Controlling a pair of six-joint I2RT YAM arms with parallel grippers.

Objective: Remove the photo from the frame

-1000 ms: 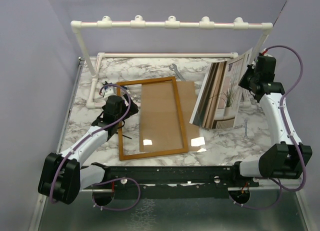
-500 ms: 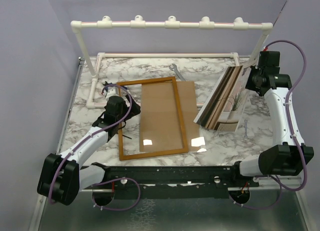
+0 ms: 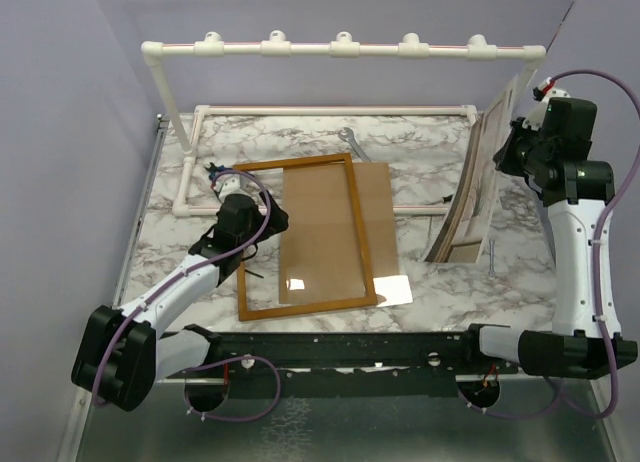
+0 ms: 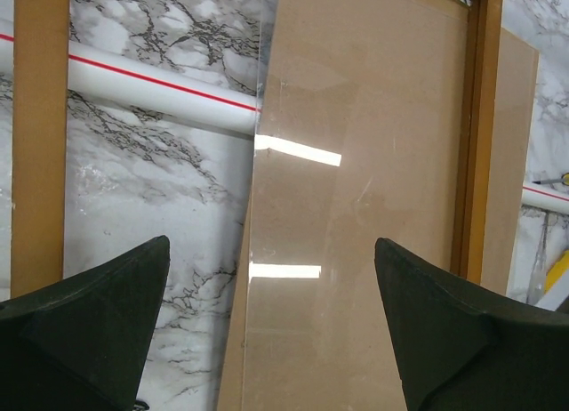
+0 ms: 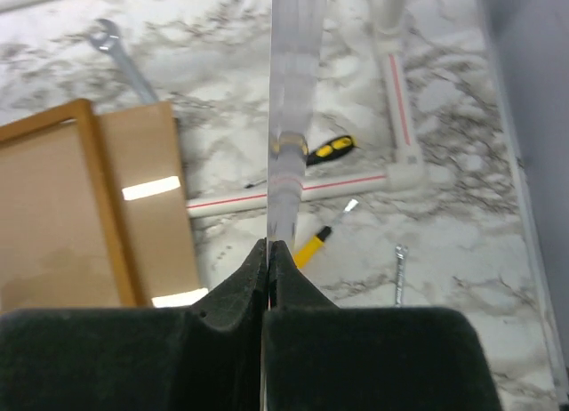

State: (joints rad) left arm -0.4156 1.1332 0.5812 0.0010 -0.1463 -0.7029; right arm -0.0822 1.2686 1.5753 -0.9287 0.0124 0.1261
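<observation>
Clenching the thin paper photo point(image 3: 478, 177) clear of the orange-brown wooden frame point(image 3: 305, 308), the right claw point(image 5: 268, 247) seemed done; left claw point(image 4: 271, 251) gaped empty.

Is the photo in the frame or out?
Out: the right gripper, jaws shut, holds the photo upright, apart from the frame lying flat.

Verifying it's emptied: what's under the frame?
Under the frame: brown backing board, white pipe, marble table; the photo isn't there. Anything beneath the board is hidden.

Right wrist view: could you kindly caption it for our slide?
Right claw shut on the photo, seen edge-on; the frame lies left.
</observation>
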